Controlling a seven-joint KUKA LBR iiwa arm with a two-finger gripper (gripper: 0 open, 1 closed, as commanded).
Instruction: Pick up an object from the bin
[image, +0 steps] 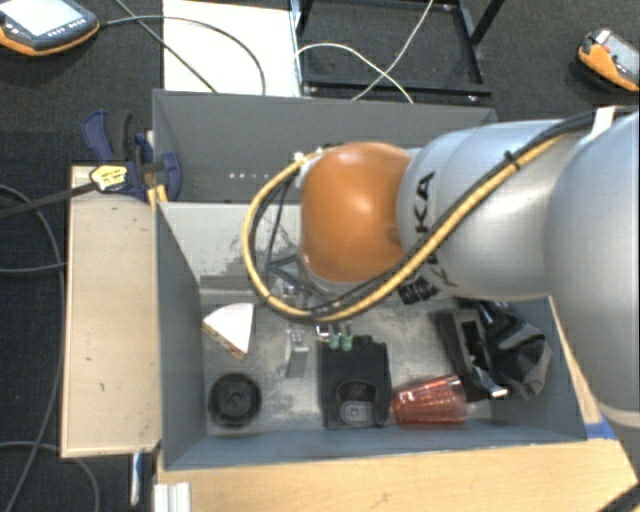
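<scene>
Counting: 1 white wedge (230, 326) | 1 black disc (234, 398) | 1 black box (354, 386)

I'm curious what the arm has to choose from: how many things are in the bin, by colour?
Black: 3 (round disc, rectangular box, strapped bundle)
White: 1 (wedge)
Red: 1 (translucent cup)
Total: 5 visible; the arm hides part of the bin.
</scene>
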